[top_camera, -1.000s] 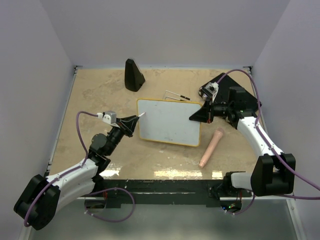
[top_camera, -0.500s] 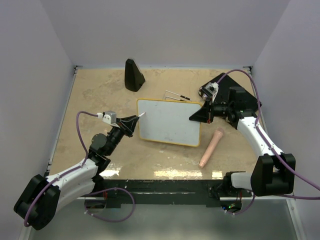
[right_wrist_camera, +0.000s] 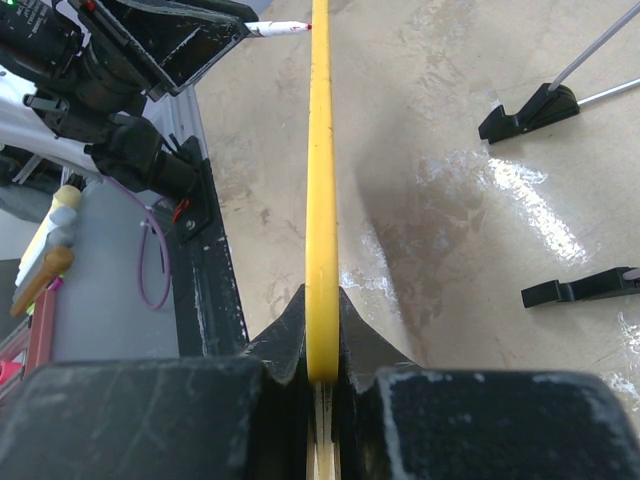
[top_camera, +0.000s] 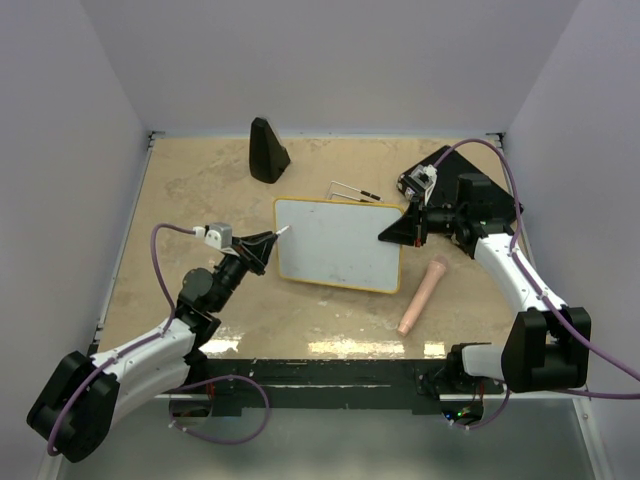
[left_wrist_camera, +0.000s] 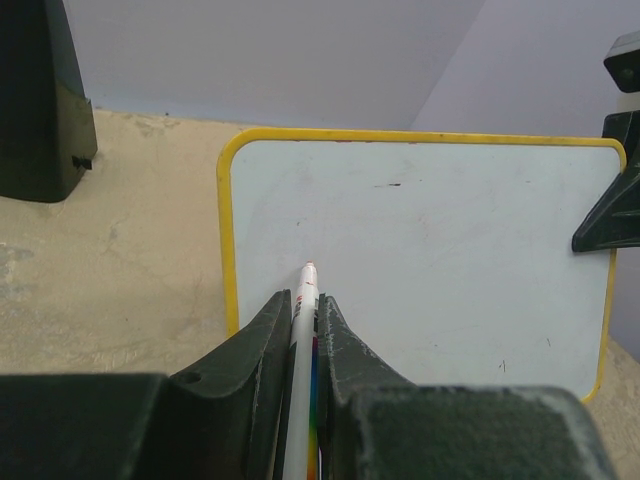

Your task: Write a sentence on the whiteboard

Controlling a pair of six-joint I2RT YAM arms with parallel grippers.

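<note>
The whiteboard (top_camera: 340, 245) is white with a yellow rim, and its face is blank; no red sentence shows on it. My right gripper (top_camera: 385, 236) is shut on its right rim, seen edge-on in the right wrist view (right_wrist_camera: 320, 200) between my jaws (right_wrist_camera: 322, 305). My left gripper (top_camera: 268, 243) is shut on a white marker (top_camera: 284, 231) with a rainbow stripe. In the left wrist view the marker's (left_wrist_camera: 307, 282) red tip points at the board's (left_wrist_camera: 440, 260) upper left area, at or just off the surface. The marker (right_wrist_camera: 278, 27) also shows in the right wrist view.
A black wedge-shaped object (top_camera: 267, 150) stands at the back left. Two thin metal rods with black feet (top_camera: 352, 190) lie behind the board. A pinkish cylinder (top_camera: 422, 295) lies right of the board's near corner. Walls enclose the table on three sides.
</note>
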